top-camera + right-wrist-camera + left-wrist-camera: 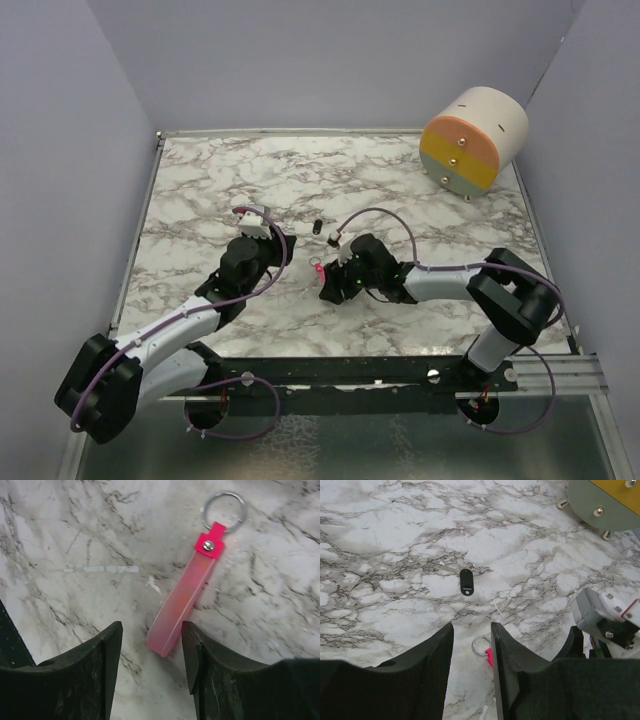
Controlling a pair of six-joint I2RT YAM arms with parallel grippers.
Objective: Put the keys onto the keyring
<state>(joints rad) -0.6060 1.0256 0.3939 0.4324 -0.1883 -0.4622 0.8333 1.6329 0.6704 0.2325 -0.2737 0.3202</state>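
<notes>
The keys, one small dark key (316, 226), lie flat on the marble at mid table, ahead of the left fingers (466, 581). The keyring (317, 268) is a pink strip (185, 597) with a thin metal ring (223, 511) at its far end, also flat on the table. My right gripper (151, 630) is open, and the strip's near end lies between its fingertips, close to the right one. My left gripper (472, 625) is open and holds nothing. The ring (481, 645) shows in its gap, and its right finger hides most of the strip.
A large cream drum (473, 140) with an orange, yellow and grey-green face and metal studs lies at the back right corner (605, 502). The right wrist's grey camera housing (600, 615) is close on the left gripper's right. Grey walls enclose the marble table (200, 190).
</notes>
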